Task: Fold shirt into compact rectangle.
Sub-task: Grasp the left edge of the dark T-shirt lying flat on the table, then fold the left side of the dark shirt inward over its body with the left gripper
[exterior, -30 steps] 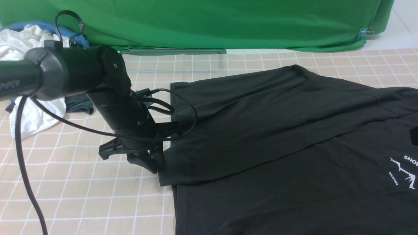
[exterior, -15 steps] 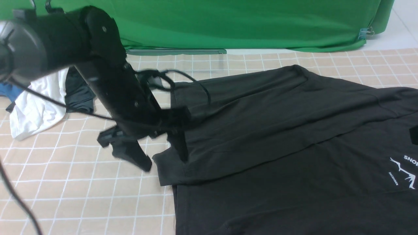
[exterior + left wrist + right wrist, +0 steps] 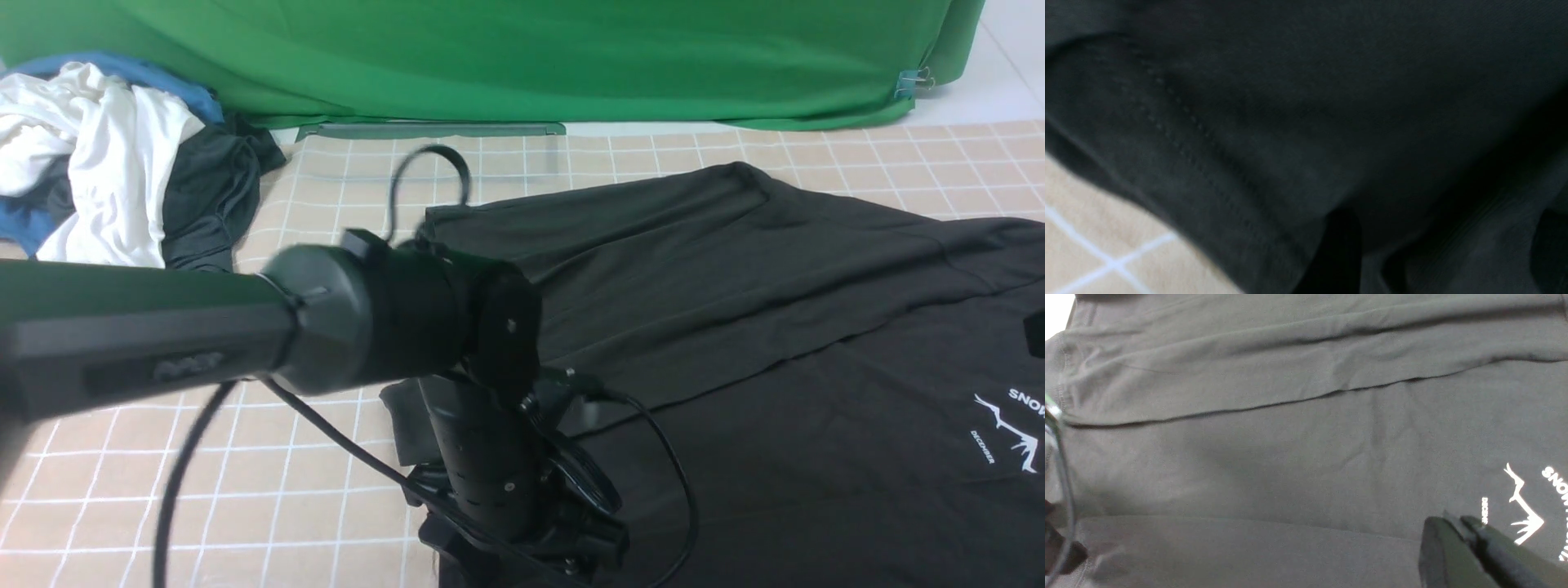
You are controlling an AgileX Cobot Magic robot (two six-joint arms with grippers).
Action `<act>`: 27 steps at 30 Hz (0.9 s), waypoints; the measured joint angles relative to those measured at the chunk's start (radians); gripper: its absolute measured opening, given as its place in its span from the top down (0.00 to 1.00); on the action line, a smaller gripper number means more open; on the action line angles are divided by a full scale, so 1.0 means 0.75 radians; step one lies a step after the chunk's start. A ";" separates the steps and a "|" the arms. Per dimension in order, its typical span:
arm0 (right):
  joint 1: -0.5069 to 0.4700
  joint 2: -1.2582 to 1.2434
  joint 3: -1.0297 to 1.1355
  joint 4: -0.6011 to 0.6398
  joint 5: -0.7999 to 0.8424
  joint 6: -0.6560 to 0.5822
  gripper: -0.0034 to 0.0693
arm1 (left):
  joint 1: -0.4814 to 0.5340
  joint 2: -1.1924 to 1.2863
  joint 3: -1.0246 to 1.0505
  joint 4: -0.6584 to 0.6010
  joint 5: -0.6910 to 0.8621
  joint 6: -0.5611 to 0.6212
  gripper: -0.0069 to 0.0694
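At the near left corner of the shirt (image 3: 775, 327), the left gripper (image 3: 522, 547) sits low over the cloth.
Closest in, that gripper's fingers (image 3: 1337, 253) stand spread apart over the dark fabric by the hem; the blur hides whether they touch it. The black shirt lies spread on the checked tabletop (image 3: 204, 457), filling the right half, with its white print (image 3: 1008, 429) at the right edge. Near the print the right gripper (image 3: 1453, 522) has its fingers pressed together, holding nothing. Farther back, the shirt's far side is folded over toward its middle. Beyond, at far left, a pile of clothes (image 3: 106, 180) lies before the green backdrop (image 3: 531, 57).
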 joint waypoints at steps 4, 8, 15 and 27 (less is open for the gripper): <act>0.000 0.000 0.000 0.001 0.000 0.001 0.87 | -0.001 0.004 -0.004 0.003 0.004 0.000 0.16; 0.000 0.000 0.000 0.001 0.000 0.000 0.87 | -0.002 0.006 -0.004 0.023 0.006 0.000 0.27; 0.000 0.000 0.000 0.001 0.000 0.000 0.86 | -0.002 0.015 -0.004 0.036 0.004 -0.015 0.70; 0.000 0.000 0.000 0.001 0.000 0.001 0.84 | 0.016 -0.096 -0.003 0.022 0.016 -0.020 0.88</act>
